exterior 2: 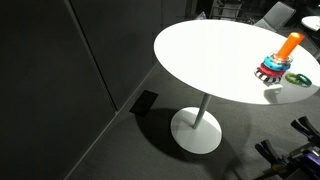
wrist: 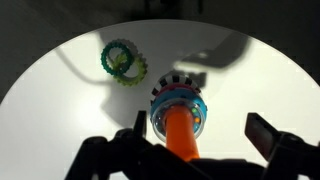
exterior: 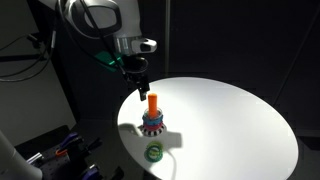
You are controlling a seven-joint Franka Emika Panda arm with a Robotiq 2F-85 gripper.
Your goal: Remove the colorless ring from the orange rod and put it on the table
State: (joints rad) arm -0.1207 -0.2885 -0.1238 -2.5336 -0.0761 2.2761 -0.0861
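Orange and upright, the rod [wrist: 180, 135] rises from a toothed round base [wrist: 178, 100] that carries blue and red rings, near the edge of the white table [exterior: 230, 110]. The colorless ring is too faint to pick out, so I cannot tell where it sits. 2 green rings lie flat just beside the base. The gripper [wrist: 198, 135] hangs above the rod, its 2 fingers spread wide, gripping nothing.

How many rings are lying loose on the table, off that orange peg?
2. The green rings lie on the table beside the base of the orange rod. Anything see-through could escape notice on the white top, so another may be hidden.
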